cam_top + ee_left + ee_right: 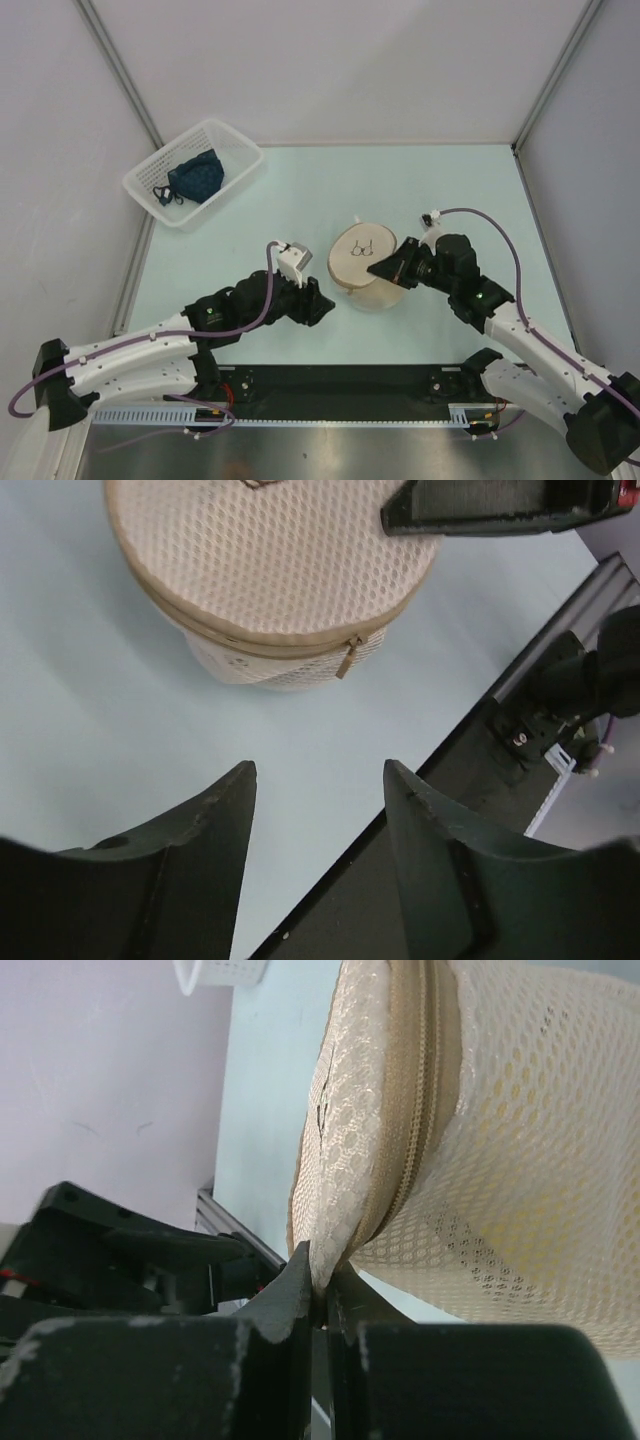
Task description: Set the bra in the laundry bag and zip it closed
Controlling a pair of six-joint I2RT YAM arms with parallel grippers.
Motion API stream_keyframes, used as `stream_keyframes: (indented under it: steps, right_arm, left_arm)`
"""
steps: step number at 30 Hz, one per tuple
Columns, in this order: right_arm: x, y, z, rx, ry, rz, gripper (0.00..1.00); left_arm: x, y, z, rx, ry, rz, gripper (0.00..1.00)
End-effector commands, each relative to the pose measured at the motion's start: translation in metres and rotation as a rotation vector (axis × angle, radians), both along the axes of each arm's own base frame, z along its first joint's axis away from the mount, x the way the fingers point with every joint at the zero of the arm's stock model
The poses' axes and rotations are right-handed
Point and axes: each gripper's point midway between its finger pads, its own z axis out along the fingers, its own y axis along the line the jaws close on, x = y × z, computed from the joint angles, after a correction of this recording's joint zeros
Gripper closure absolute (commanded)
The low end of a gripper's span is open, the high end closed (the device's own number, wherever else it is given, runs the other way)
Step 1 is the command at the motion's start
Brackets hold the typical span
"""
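The laundry bag (362, 266) is a cream mesh drum with a bra drawing on its lid, in the middle of the table. My right gripper (386, 268) is shut on the lid's rim at the bag's right side. The right wrist view shows the rim pinched between the fingers (322, 1282). The bra is only a yellow tint (520, 1195) through the bag's mesh wall. My left gripper (322, 300) is open and empty, just left of the bag and apart from it. In the left wrist view it (320, 780) points at the bag (260, 570), whose zip pull (349, 657) hangs at the near side.
A white slatted basket (232, 150) holding a dark blue garment (195, 176) stands at the back left. It also shows in the right wrist view (222, 970). A black rail (340, 382) runs along the table's near edge between the arm bases.
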Motion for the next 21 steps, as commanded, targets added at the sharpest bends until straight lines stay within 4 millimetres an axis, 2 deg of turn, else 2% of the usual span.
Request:
stream_keyframes:
  steps: [1,2,4,5,6,7,8,9,10,12,13,15,16,18,19,21]
  right_arm:
    - [-0.007,0.005,0.022,0.118,0.016,0.011,0.96]
    - [-0.008,0.005,0.020,0.117,0.024,0.016,0.94]
    - [-0.009,0.007,0.024,0.133,-0.001,0.040,0.91]
    - [-0.011,0.006,0.017,0.130,0.005,0.053,0.89]
    - [-0.009,0.005,0.022,0.149,-0.024,0.063,0.84]
    - [-0.013,0.006,0.018,0.151,-0.021,0.096,0.82]
    - [-0.016,0.005,0.011,0.153,-0.017,0.113,0.81]
    - [-0.013,0.005,0.014,0.171,-0.047,0.125,0.80]
    - [-0.018,0.007,0.013,0.183,-0.045,0.162,0.79]
    - [-0.018,0.008,0.009,0.197,-0.057,0.184,0.77]
    - [-0.021,0.010,0.009,0.207,-0.058,0.204,0.77]
    - [-0.021,0.011,0.008,0.218,-0.065,0.211,0.76]
    - [-0.022,0.011,0.006,0.220,-0.062,0.219,0.75]
    - [-0.023,0.012,0.005,0.223,-0.065,0.226,0.75]
    - [-0.024,0.012,0.005,0.225,-0.064,0.232,0.75]
    - [-0.025,0.012,0.001,0.218,-0.056,0.236,0.75]
  left_arm:
    - [-0.012,-0.030,0.019,-0.177,0.005,-0.109,0.37]
    - [-0.010,-0.030,0.017,-0.177,0.015,-0.089,0.30]
    - [0.001,-0.027,0.019,-0.209,0.070,-0.024,0.24]
    - [0.006,-0.024,0.017,-0.219,0.107,0.009,0.17]
    - [0.017,-0.013,0.007,-0.205,0.159,0.083,0.16]
    - [0.020,-0.010,0.005,-0.238,0.225,0.128,0.15]
    - [0.022,-0.007,0.002,-0.250,0.254,0.148,0.11]
    - [0.027,-0.003,-0.001,-0.261,0.281,0.183,0.04]
    - [0.028,-0.002,-0.007,-0.280,0.335,0.220,0.02]
    - [0.030,-0.003,-0.013,-0.314,0.397,0.233,0.00]
    - [0.026,-0.007,-0.027,-0.316,0.467,0.223,0.00]
    - [0.032,-0.013,-0.026,-0.369,0.489,0.206,0.01]
    - [0.029,-0.017,-0.035,-0.371,0.536,0.192,0.01]
    - [0.037,-0.023,-0.032,-0.399,0.515,0.184,0.02]
    - [0.040,-0.024,-0.040,-0.385,0.524,0.199,0.03]
    - [0.046,-0.030,-0.037,-0.409,0.511,0.177,0.08]
